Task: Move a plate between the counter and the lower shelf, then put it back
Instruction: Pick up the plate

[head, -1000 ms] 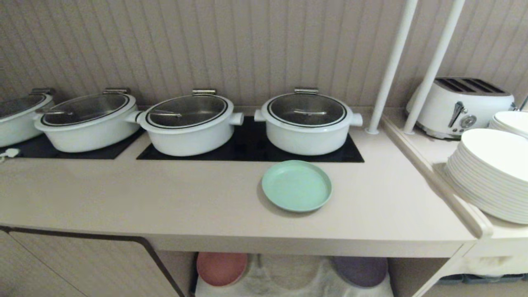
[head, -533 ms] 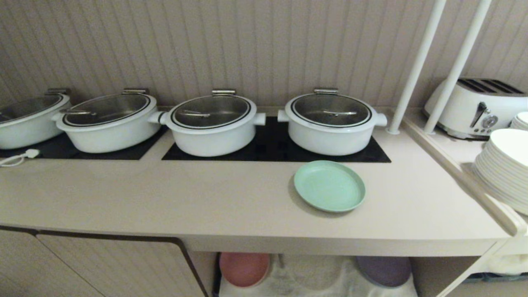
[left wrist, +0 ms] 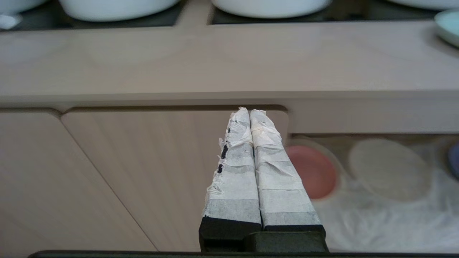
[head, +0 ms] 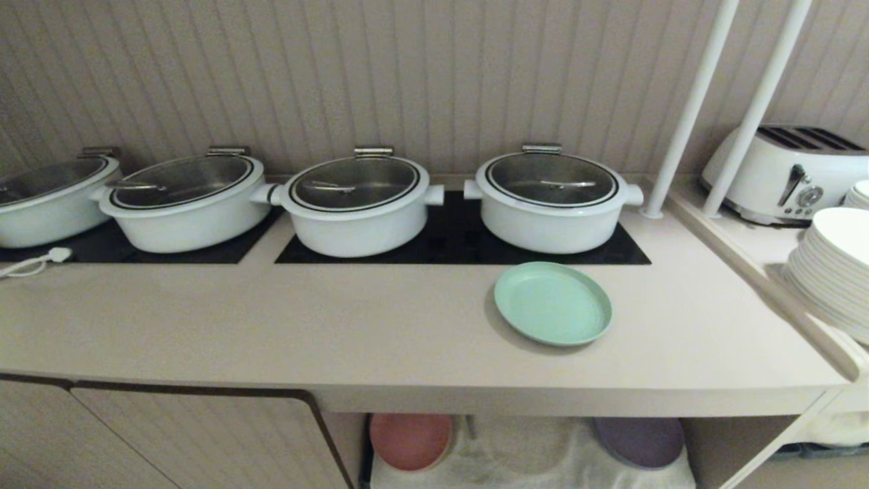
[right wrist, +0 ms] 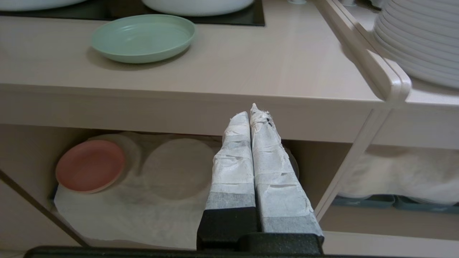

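Observation:
The mint-green plate [head: 552, 303] lies flat on the beige counter [head: 271, 326], just in front of the rightmost white pot [head: 551, 198]; it also shows in the right wrist view as the plate [right wrist: 143, 37]. Below the counter, the lower shelf [head: 516, 455] is draped in white cloth. Neither arm appears in the head view. My left gripper [left wrist: 249, 111] is shut and empty, hanging in front of the cabinet door. My right gripper [right wrist: 251, 111] is shut and empty, below the counter's front edge, facing the shelf [right wrist: 136, 208].
A pink plate [head: 410, 441] and a purple plate [head: 639, 441] rest on the shelf cloth. Several white pots stand on black hob panels [head: 461, 241]. Two white poles [head: 686, 115], a toaster [head: 787, 173] and a stack of white plates [head: 831, 268] stand at the right.
The whole head view has shifted: the counter, pots and plate now sit further right in the picture, so the camera has moved. Nothing on the counter has moved by itself.

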Tool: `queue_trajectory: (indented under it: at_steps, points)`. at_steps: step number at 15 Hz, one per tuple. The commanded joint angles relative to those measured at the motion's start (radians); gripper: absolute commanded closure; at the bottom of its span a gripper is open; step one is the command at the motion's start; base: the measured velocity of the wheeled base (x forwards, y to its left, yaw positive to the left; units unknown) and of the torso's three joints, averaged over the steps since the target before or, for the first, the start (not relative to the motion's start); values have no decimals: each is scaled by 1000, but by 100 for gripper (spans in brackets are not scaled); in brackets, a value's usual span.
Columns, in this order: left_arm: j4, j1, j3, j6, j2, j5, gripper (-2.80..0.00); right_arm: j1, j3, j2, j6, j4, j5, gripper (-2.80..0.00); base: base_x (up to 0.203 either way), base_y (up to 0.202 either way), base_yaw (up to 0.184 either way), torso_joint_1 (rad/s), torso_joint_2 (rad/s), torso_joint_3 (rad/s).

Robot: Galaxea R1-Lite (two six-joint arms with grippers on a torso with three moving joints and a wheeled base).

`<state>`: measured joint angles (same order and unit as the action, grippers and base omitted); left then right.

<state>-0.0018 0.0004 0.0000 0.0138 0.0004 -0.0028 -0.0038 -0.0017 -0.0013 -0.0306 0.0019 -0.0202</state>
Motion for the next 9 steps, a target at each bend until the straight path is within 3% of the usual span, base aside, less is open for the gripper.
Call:
queue_trajectory:
  at_steps: [1,9]
  points:
    - [0,0,0,0,0,1,0,-1,0,1,-2,-2,-1,0,0,0,0,0,0,0]
    - [0,0,0,-2,0,3,0,0,-7,1,-15,-3,0,0,0,0,0,0,0,0]
